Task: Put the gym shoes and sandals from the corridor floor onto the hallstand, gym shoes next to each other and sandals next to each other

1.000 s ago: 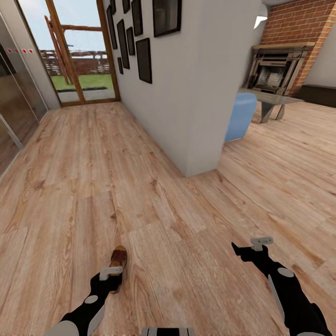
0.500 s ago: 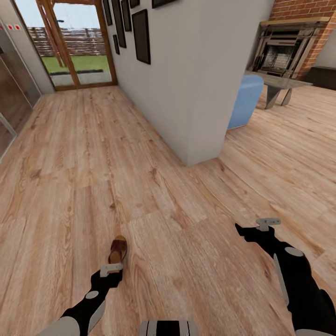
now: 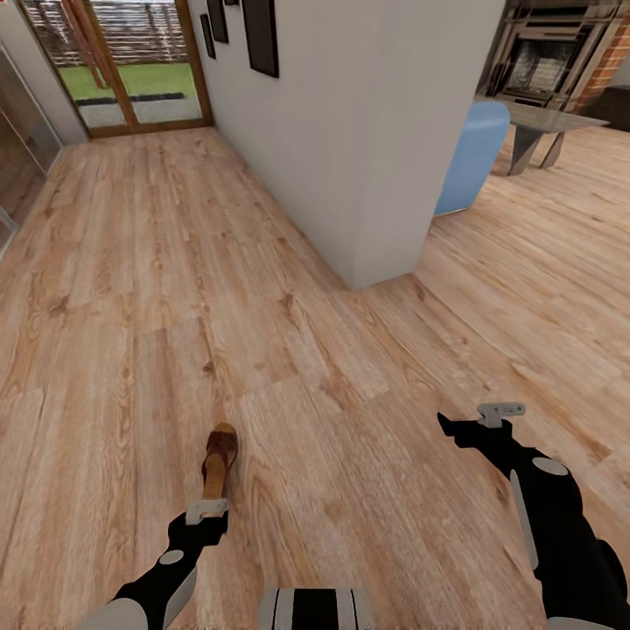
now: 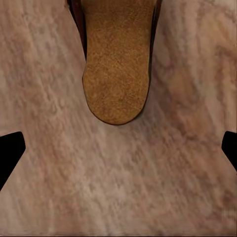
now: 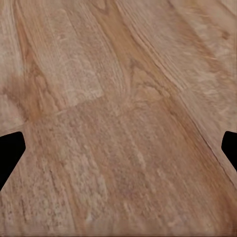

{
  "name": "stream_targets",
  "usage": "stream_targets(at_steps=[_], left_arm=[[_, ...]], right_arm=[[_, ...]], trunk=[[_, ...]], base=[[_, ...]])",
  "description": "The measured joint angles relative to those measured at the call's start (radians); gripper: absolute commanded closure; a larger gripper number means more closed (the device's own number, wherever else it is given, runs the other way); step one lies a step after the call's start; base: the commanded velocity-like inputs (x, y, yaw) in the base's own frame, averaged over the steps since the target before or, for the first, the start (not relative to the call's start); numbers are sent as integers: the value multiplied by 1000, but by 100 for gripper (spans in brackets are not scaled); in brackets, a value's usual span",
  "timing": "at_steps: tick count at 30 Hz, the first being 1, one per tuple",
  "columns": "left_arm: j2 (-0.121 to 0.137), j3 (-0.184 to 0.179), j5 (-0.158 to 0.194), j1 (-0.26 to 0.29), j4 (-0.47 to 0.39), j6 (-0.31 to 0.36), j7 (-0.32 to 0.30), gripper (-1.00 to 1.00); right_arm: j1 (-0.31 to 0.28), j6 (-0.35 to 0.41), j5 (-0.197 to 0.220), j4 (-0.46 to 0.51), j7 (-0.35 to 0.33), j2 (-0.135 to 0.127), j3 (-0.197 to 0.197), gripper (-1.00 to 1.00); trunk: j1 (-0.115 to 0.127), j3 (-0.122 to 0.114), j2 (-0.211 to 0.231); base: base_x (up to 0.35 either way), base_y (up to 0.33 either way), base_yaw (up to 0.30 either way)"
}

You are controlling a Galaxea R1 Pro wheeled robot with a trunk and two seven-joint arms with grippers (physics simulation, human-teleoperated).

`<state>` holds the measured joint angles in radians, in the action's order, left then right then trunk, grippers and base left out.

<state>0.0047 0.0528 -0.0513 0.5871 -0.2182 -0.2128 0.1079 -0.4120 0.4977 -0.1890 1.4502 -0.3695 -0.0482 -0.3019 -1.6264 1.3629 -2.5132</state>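
Sandal (image 3: 219, 461) lies alone on the wood corridor floor (image 3: 131, 289), now clear of the left gripper (image 3: 208, 507) that overlapped it a second ago, so both the left and right gripper (image 3: 490, 413) hang spread and empty, pickup still ahead.
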Motion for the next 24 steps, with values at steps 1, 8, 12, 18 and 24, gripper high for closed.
stream_targets(at_steps=[1,8,12,18,24], left_arm=[[0,0,0,-1,0,0,1,-100],[0,-1,0,-1,1,-1,3,-100],[-1,0,1,-1,0,-1,3,-100],[-1,0,1,0,-1,-3,3,-100],[-1,-1,-19,4,-23,-28,-6,-100]], right_arm=[[0,0,0,-2,0,0,0,-100],[0,-1,-4,-6,0,-1,-1,-100],[1,-2,-6,-6,0,-1,-3,-100],[1,-4,-6,-6,0,-2,-3,-100],[1,-5,-8,-7,1,3,-7,-100]], trunk=[[0,5,0],[-4,44,-2],[-5,64,-3],[-8,89,-4],[-9,97,-5]], base=[[0,0,0],[0,0,0],[0,0,0],[0,0,0],[0,0,0]])
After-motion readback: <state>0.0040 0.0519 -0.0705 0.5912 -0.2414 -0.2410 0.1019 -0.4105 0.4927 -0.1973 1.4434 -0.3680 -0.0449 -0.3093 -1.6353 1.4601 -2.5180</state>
